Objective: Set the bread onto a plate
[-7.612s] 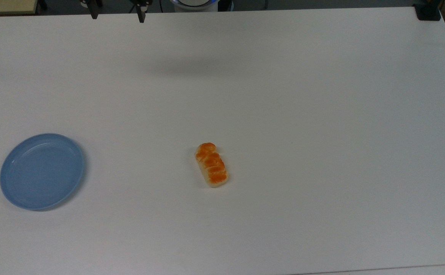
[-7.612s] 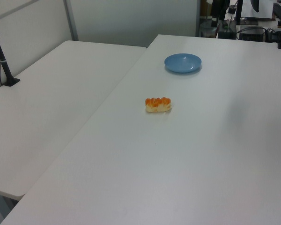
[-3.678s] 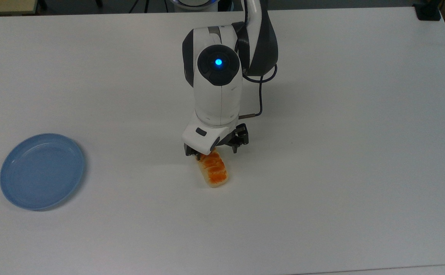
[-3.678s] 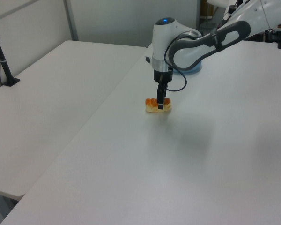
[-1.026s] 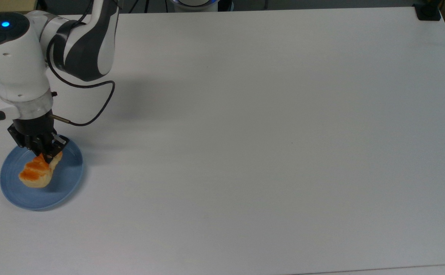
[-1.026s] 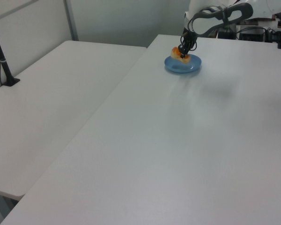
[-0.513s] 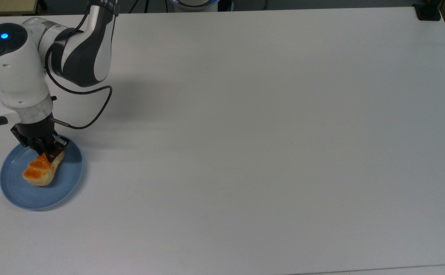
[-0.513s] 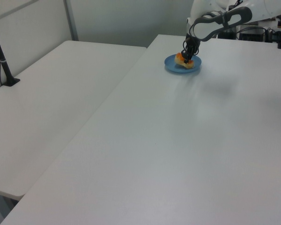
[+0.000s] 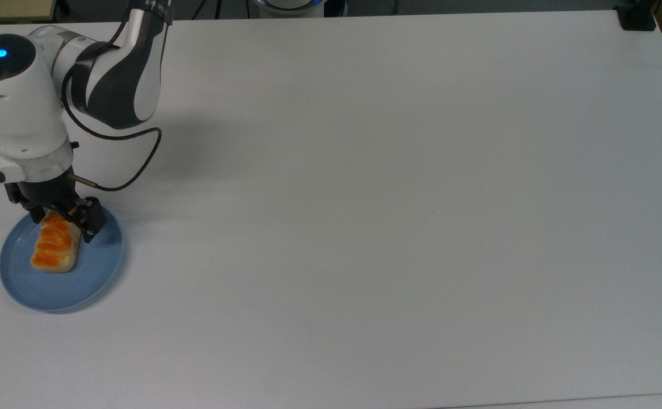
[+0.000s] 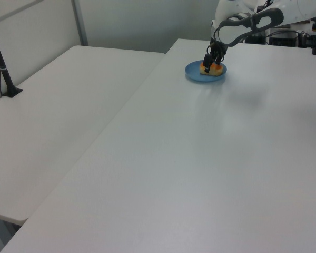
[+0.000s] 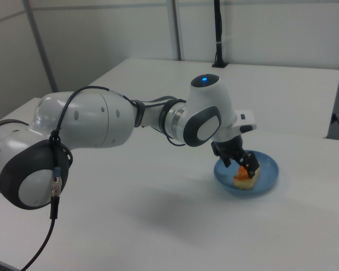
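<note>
light-blue plate (image 9: 95,275), bread (image 9: 54,249) with orange-brown segmented top and cream sides, black tool (image 9: 62,223), white table (image 9: 399,199)

bread (image 9: 54,249) on plate (image 9: 95,274) | plate at top view's left table (image 9: 399,227) edge

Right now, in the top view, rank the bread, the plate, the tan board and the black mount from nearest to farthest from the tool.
1. bread, right at the tool, lying on the plate.
2. plate, just beneath, at the top view's left.
3. tan board, top-left corner.
4. black mount, top-right corner.
</note>
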